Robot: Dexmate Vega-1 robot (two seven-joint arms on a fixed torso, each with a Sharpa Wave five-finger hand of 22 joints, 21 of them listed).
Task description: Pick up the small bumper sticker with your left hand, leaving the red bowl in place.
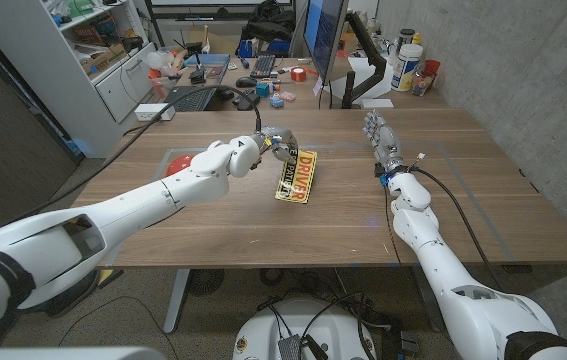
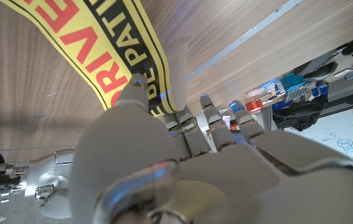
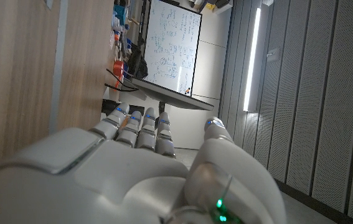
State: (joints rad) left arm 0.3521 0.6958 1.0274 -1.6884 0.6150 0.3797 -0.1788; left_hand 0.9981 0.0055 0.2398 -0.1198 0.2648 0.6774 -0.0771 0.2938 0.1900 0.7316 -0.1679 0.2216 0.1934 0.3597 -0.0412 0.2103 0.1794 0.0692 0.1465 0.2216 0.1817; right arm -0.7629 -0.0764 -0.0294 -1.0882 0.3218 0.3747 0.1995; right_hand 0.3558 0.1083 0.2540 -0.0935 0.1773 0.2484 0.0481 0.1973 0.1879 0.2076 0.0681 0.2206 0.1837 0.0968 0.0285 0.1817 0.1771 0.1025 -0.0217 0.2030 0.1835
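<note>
A yellow bumper sticker [image 1: 296,176] with red and black lettering hangs over the middle of the wooden table [image 1: 463,200], pinched at its top by my left hand [image 1: 272,148]. In the left wrist view the sticker [image 2: 101,56] curves up from between the fingers [image 2: 140,93] of that hand [image 2: 182,168], casting a shadow on the wood. The red bowl [image 1: 180,161] stands on the table's left side, mostly hidden behind my left forearm. Further right, my right hand [image 1: 384,141] is held above the table with its fingers straight and holds nothing; the right wrist view shows it [image 3: 151,168] beside bare wood.
A black laptop [image 1: 191,98], a power strip [image 1: 156,111] and cables lie at the table's far left corner. A monitor stand [image 1: 348,85], bottles [image 1: 408,65] and small clutter sit along the far edge. Bare wood lies in front of and to the right of the sticker.
</note>
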